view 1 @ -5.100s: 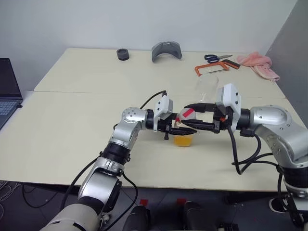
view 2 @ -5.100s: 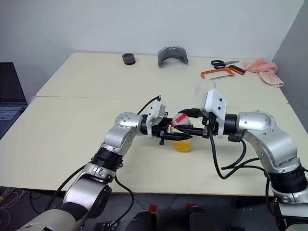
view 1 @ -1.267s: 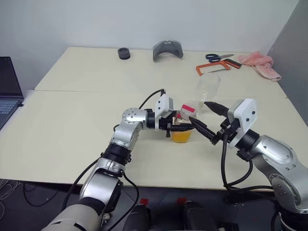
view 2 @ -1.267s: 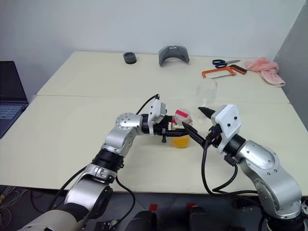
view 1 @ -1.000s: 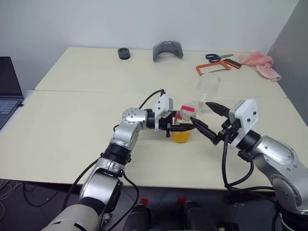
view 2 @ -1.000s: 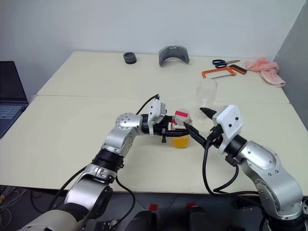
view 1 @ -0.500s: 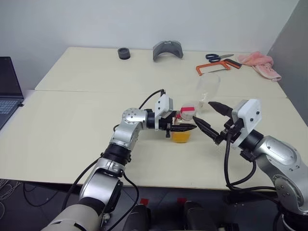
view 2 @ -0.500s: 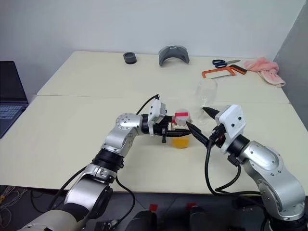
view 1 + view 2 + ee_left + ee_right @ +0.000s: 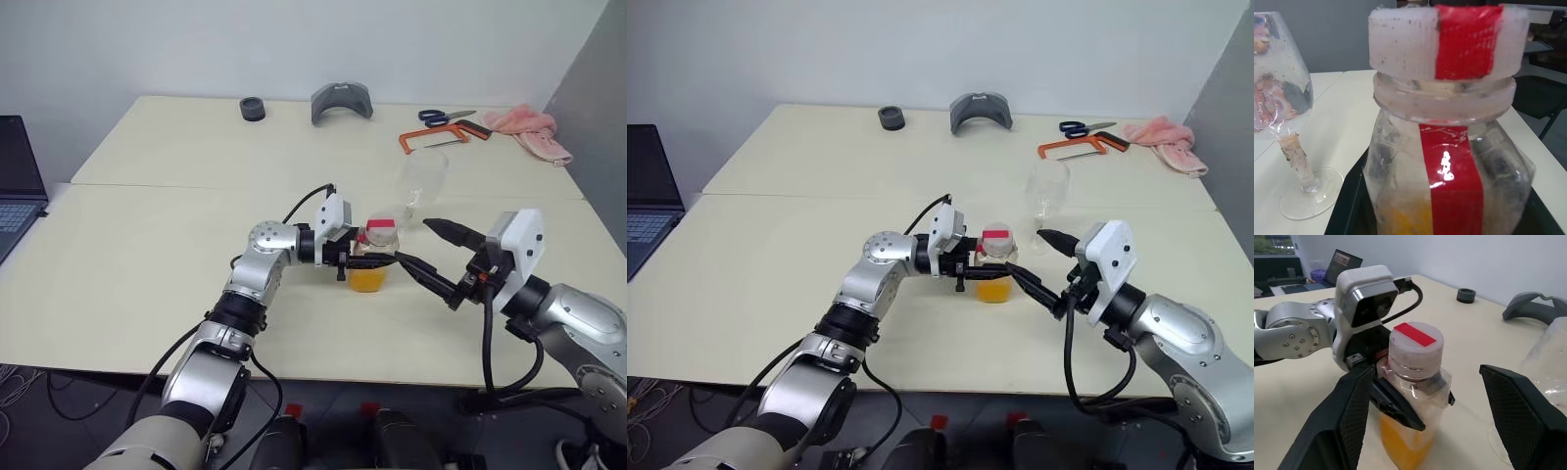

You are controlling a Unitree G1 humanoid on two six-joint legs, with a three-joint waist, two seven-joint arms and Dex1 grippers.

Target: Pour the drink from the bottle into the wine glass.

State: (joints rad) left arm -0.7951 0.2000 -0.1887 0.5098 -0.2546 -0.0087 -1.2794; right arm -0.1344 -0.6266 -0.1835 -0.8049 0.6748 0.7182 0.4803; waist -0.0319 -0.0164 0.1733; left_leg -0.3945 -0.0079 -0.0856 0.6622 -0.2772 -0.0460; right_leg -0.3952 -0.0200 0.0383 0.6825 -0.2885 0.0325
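- While the left gripper [image 9: 377, 260] clamps the capped bottle [image 9: 371, 258] upright on the table [image 9: 147, 245], the drink [image 9: 1400, 443] fills its lower half.
- Right gripper [image 9: 429, 253] spread wide, beside bottle.
- Wine glass [image 9: 419, 186] stands behind, empty.

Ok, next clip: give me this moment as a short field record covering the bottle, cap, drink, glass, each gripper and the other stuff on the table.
bottle: upright on the table, clamped near its neck by the left gripper
cap: on the bottle
drink: orange, in the bottle's lower part
wine glass: upright, empty, just behind and to the right of the bottle
right gripper: open, holding nothing, just right of the bottle
pouring: not begun
other items: scissors, orange-framed hacksaw, pink cloth, black ring, curved grey piece, laptop
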